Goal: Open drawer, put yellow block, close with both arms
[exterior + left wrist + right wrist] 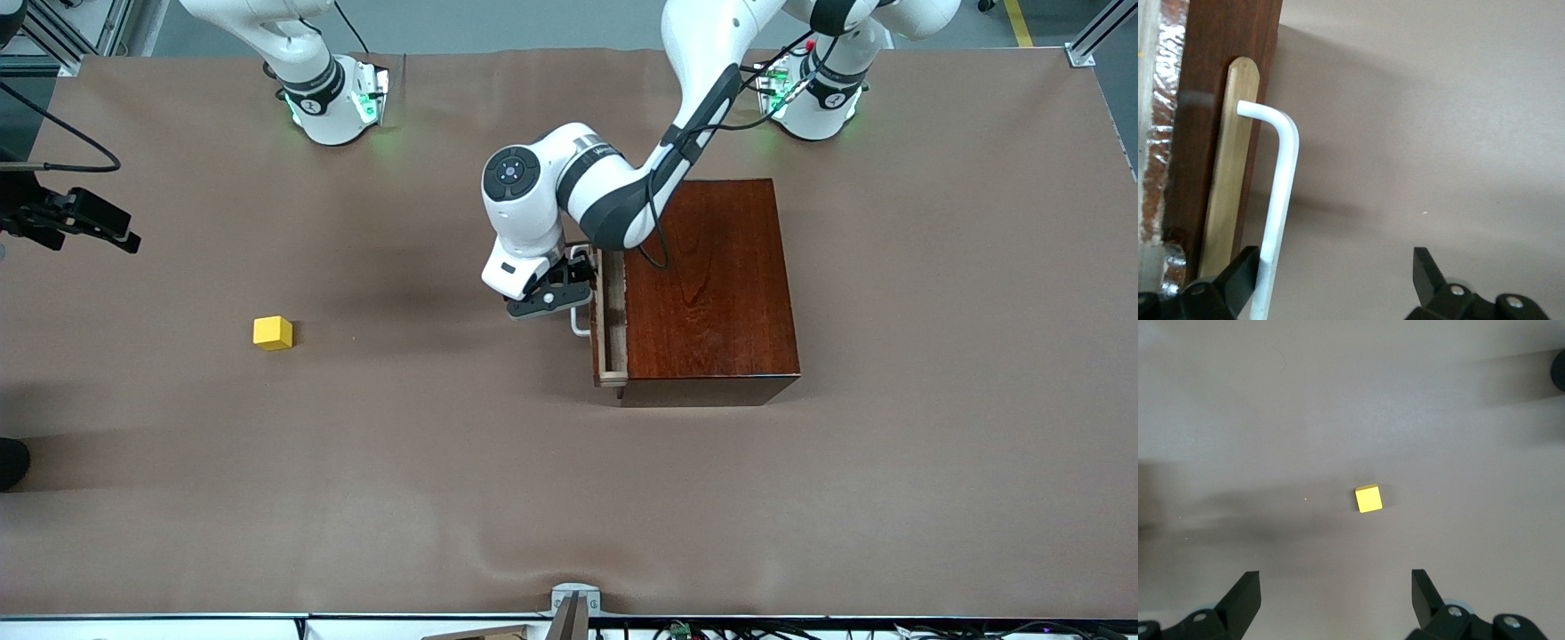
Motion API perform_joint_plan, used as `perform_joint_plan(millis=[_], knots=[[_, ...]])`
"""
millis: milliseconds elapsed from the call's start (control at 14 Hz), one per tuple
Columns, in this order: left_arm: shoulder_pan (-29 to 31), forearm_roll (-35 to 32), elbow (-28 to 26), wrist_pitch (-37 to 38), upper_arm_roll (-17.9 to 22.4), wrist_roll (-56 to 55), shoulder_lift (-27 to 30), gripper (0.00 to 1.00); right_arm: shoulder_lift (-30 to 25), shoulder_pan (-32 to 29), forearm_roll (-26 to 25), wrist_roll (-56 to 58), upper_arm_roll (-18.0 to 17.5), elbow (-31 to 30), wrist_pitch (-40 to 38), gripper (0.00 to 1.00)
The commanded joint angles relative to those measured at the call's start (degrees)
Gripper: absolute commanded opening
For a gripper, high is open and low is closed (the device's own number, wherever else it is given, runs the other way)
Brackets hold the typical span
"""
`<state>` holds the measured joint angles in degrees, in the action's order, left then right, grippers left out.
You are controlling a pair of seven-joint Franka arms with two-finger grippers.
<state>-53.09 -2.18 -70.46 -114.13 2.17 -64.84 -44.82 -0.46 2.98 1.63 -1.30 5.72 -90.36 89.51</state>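
The dark reddish-brown box [711, 284] stands mid-table. Its pale wood drawer [610, 320] is pulled out a little toward the right arm's end. My left gripper [569, 293] is open at the drawer's white bar handle [580, 327]. In the left wrist view the handle [1281, 187] passes between the fingers of my left gripper [1336, 267], right against one fingertip [1245, 270]. The yellow block [272, 332] sits on the table toward the right arm's end. My right gripper [1336, 587] is open and empty, high over the table, with the block [1369, 499] below it.
The brown table cover [498, 480] is bare between the block and the box. A dark object [11, 462] lies at the table's edge at the right arm's end. The right gripper's black body [89, 218] shows at that end in the front view.
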Motion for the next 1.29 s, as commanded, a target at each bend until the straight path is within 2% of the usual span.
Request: perform_joint_plan(millis=[0, 1214], knots=[[-0.52, 1.13, 2.17, -2.84, 0.12, -0.81, -1.59, 1.0, -0.94, 0.19, -0.49, -0.19, -0.09, -0.52, -0.21, 1.0], [-2.02, 1.13, 2.17, -13.57, 0.03, -1.43, -2.11, 1.0, -0.94, 0.19, -0.49, -0.19, -0.09, -0.52, -0.21, 1.0]])
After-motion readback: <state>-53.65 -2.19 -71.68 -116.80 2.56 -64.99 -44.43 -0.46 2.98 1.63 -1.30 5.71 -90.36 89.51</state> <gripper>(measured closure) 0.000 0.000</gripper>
